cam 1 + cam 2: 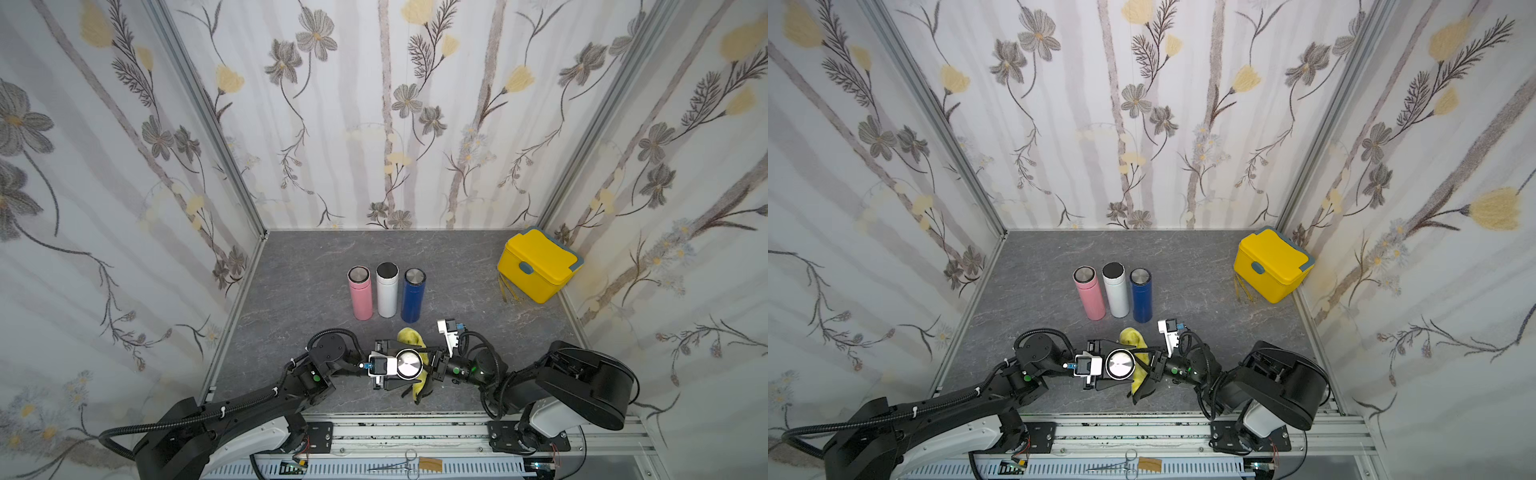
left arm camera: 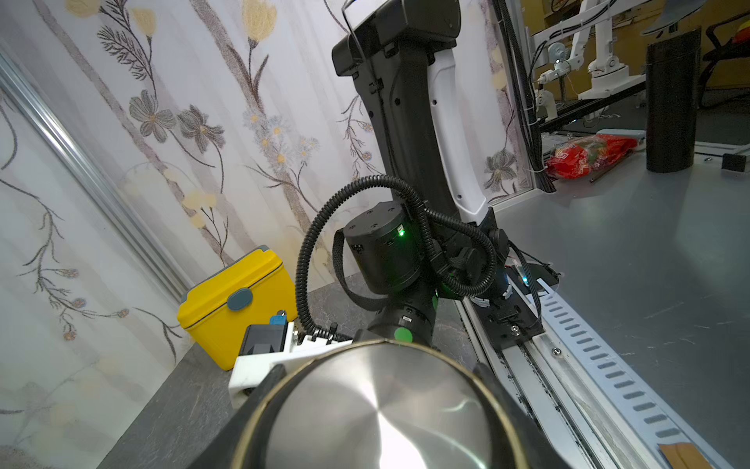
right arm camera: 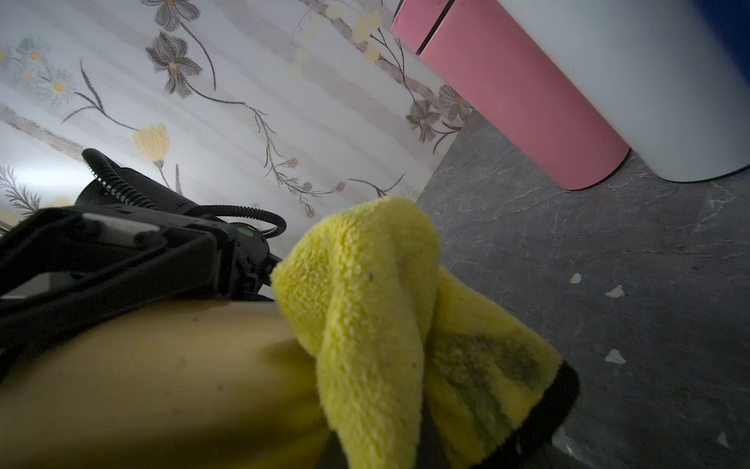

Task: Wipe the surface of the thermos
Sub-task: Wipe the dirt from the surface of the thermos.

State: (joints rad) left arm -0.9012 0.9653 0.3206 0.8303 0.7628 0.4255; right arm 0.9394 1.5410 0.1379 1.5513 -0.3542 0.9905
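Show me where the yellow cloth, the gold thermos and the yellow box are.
yellow cloth (image 3: 365, 284): right wrist view, on its upper fold.
gold thermos (image 3: 154, 373): right wrist view, on its side wall.
yellow box (image 1: 536, 253): a top view, on its lid.

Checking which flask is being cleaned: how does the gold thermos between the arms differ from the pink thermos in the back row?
The gold thermos is gripped by the left end effector; the pink thermos stands free on the table. The yellow cloth lies against the gold one; nothing wipes the pink one. They differ in body colour. Both are upright with round metallic lids.
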